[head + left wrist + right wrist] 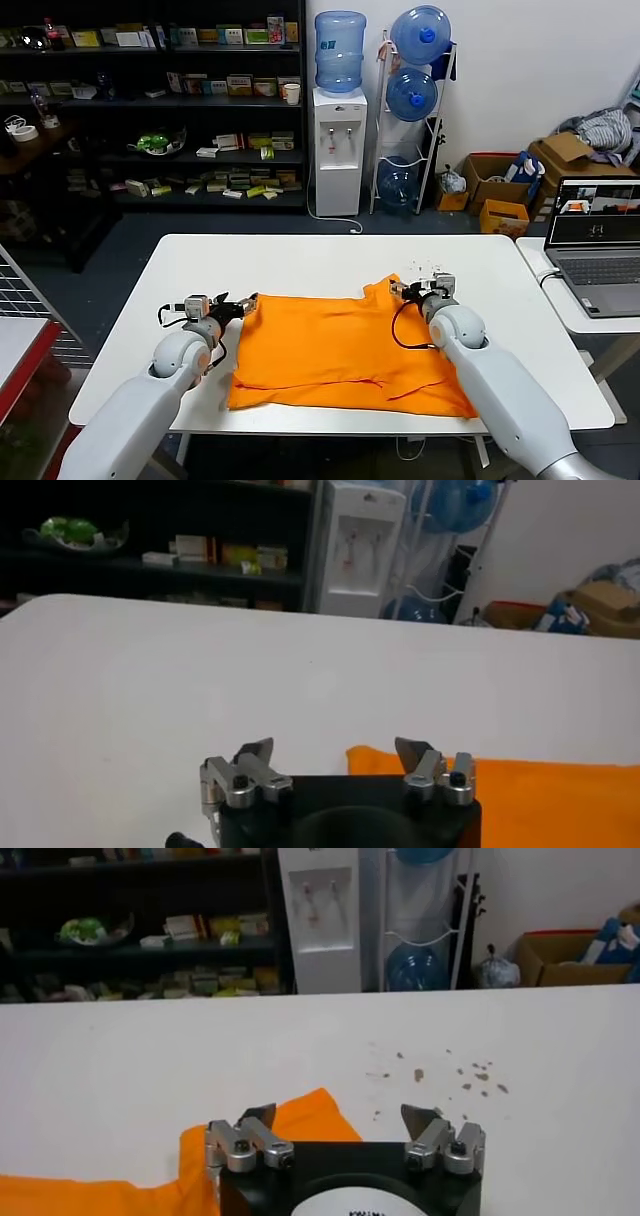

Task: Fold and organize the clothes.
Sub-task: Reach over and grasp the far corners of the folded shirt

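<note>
The bright orange T-shirt (330, 345) lies flat and partly folded on the white table (330, 265). My left gripper (243, 303) is open at the shirt's far left corner, just above the table; the left wrist view shows that corner (500, 785) at its right fingertip. My right gripper (408, 287) is open at the shirt's far right corner, where a pointed flap (300, 1128) of fabric lies between its jaws. Neither gripper (335, 748) (340, 1113) holds any fabric.
A laptop (598, 240) stands on a side table at the right. Small dark specks (440, 1073) dot the table beyond the right gripper. Shelves (150, 100), a water dispenser (338, 150) and cardboard boxes (500, 185) stand far behind. A grey cloth heap (600, 130) lies on boxes.
</note>
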